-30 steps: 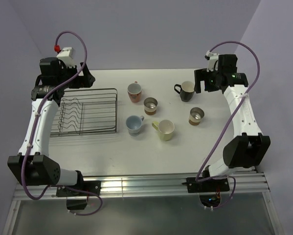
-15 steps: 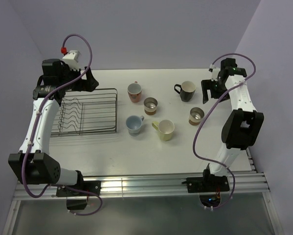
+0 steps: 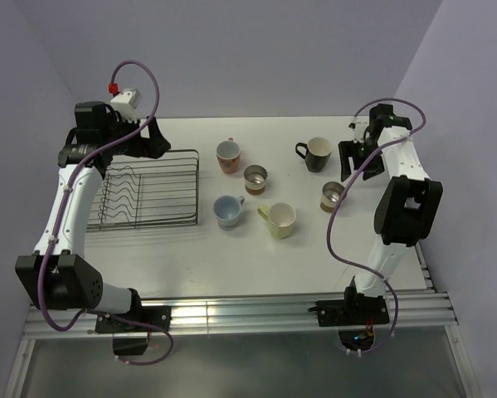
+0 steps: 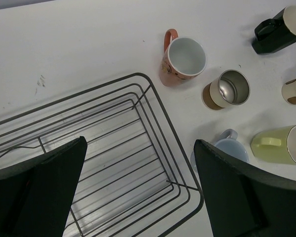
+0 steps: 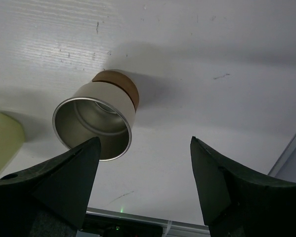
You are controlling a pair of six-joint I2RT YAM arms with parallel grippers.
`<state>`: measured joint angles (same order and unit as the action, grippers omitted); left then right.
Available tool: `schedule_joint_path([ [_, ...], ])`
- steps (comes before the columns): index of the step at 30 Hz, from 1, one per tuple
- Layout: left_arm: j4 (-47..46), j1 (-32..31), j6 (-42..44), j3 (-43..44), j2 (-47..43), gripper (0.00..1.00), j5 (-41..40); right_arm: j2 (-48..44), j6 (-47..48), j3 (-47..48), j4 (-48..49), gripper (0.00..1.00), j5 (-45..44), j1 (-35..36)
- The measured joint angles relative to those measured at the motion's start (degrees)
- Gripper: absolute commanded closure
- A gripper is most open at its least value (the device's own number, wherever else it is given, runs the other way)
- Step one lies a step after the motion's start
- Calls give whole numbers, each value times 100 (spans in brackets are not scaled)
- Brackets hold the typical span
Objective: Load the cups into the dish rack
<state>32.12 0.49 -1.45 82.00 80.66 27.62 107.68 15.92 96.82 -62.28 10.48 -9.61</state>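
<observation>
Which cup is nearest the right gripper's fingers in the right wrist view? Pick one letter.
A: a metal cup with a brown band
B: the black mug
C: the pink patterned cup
A: the metal cup, shiny inside with a brown band, stands upright beside the open right gripper.

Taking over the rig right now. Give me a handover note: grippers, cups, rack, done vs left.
Left gripper: open, empty, above the dish rack.
Right gripper: open, empty, above the right metallic cup.
All six cups sit on the table, right of the rack: pink cup, second metallic cup, black cup, light blue cup, yellow cup.
Done: nothing loaded, rack holds no cups.
Left: all six.
</observation>
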Motion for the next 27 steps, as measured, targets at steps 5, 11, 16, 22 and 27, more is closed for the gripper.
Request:
schedule_joint_path([
  [5,24,0,33,-2,94,1,0,85,2,-216,22,22,4,37],
  [11,37,0,35,-2,173,1,0,179,-2,-651,162,27,2,85],
  [16,37,0,31,-2,175,1,0,210,-24,-960,332,40,7,111],
  [22,37,0,22,-2,177,1,-2,210,-107,-1187,549,62,55,142],
  [27,37,0,-28,-2,199,1,-4,210,-144,-1290,682,100,184,160],
])
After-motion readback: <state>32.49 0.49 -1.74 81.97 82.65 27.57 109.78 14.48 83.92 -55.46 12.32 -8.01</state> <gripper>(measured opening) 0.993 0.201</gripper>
